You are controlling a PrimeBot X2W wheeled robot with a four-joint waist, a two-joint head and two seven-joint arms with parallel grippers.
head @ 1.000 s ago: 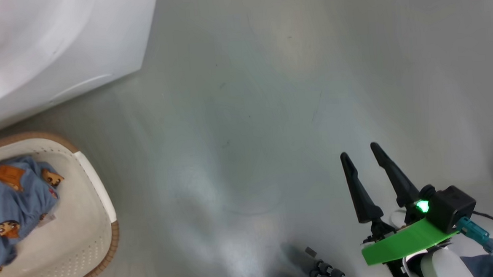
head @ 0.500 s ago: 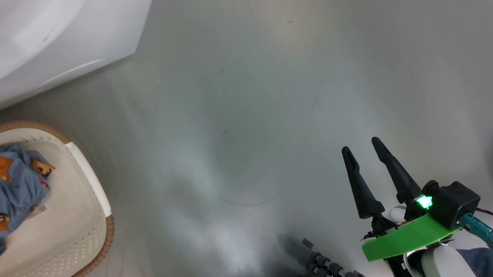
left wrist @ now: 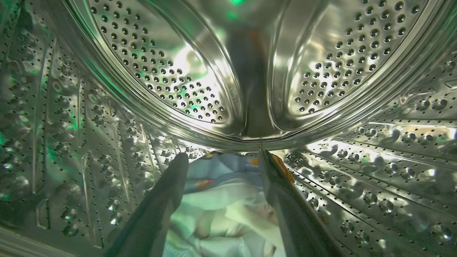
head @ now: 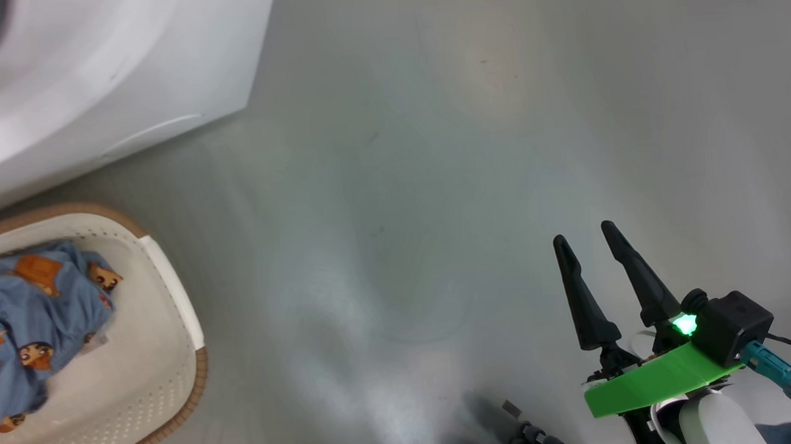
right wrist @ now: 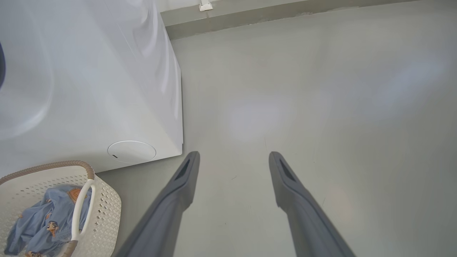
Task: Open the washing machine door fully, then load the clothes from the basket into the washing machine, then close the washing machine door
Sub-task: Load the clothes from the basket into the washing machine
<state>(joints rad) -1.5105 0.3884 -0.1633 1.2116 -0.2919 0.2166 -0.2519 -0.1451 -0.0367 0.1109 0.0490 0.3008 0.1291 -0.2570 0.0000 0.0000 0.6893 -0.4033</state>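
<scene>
One washing machine [head: 90,82], white, stands on the grey floor [head: 400,181], and one round flap [right wrist: 131,151] sits low on its front, near the lower right corner

One basket [head: 172,294], cream with a brown rim, stands on the floor just beside the machine's front. One of its white handles is in sight. One crumpled bundle of the clothes [head: 29,329], light blue with small orange-brown figures, lies inside on the perforated bottom. A bare strip of that bottom shows between the bundle and the handle side

The left gripper [left wrist: 222,156] is inside the steel drum [left wrist: 357,171]. Its two fingers [left wrist: 157,214] stand wide apart and grip nothing. One pale blue garment [left wrist: 221,200] lies on the drum's lower wall, below and between them; whether either finger brushes the cloth I cannot tell

The right gripper [head: 584,234] hangs over bare floor, well apart from the basket and the machine. Its two dark fingers are spread wide with only floor between them
</scene>
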